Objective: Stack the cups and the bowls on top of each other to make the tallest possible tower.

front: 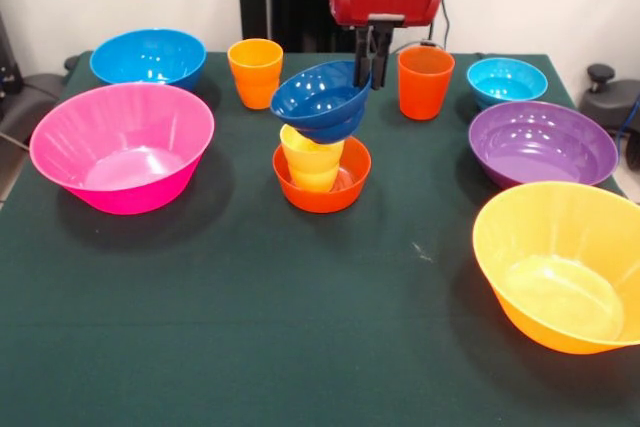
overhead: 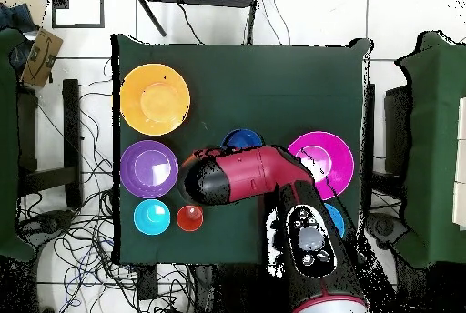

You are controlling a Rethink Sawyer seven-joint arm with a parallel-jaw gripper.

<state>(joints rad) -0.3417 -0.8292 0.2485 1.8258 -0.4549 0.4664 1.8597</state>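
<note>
My gripper (front: 371, 77) is shut on the right rim of the dark blue bowl (front: 322, 99), which is tilted down to the left. The bowl sits at the top of the yellow cup (front: 311, 160); I cannot tell whether it rests on it. The yellow cup stands in the small orange-red bowl (front: 322, 189) at mid-table. The light orange cup (front: 255, 72) and the red-orange cup (front: 425, 82) stand apart at the far side. The cyan bowl (front: 507, 80) sits far right. In the overhead view the arm (overhead: 241, 175) hides the stack except part of the dark blue bowl (overhead: 242, 138).
The medium blue bowl (front: 148, 55) is far left, the pink bowl (front: 122, 145) left, the purple bowl (front: 542, 142) right, and the yellow-orange bowl (front: 565, 262) near right. The green table (front: 250, 327) has open cloth at the front.
</note>
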